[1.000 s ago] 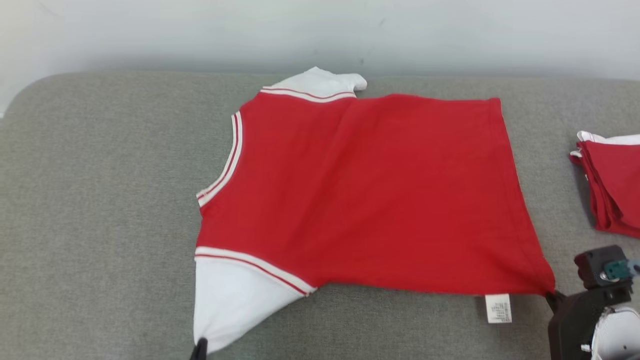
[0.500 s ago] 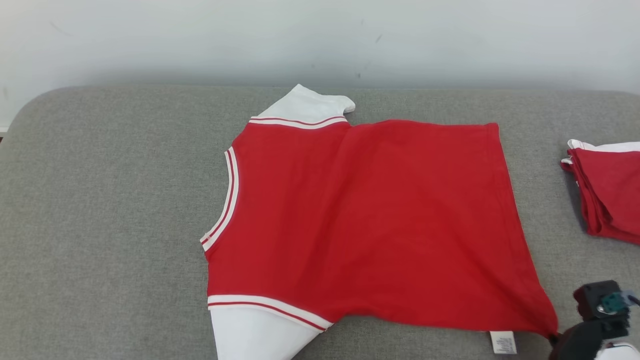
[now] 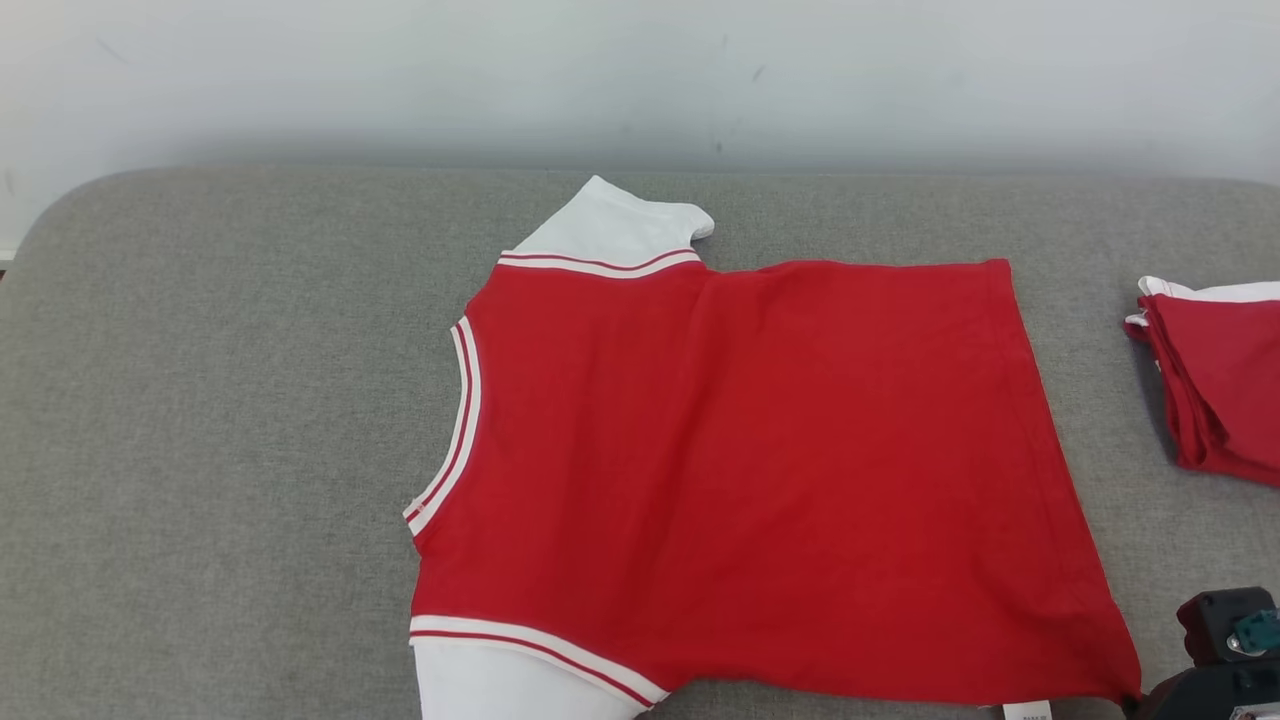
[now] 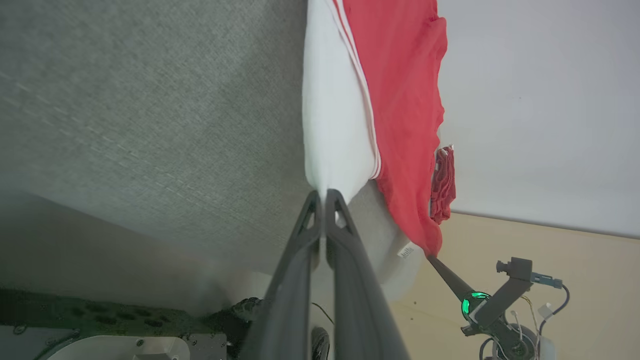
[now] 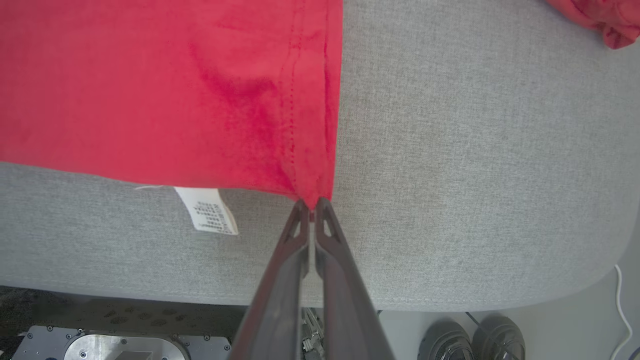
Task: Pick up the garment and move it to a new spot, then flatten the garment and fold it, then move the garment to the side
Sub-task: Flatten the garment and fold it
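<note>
Red cotton garment with white sleeves lies spread on grey cloth counter, long axis crosswise ahead of me; my left fingers pinch its near sleeve tip, right fingers its near hem corner.

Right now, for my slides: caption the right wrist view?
Right gripper pinching the red garment by its hem corner on a grey cushion, care label beside.

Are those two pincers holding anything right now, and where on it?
Both hold the red garment: the left pincer pinches the tip of its white sleeve, the right pincer the hem corner beside the label.
</note>
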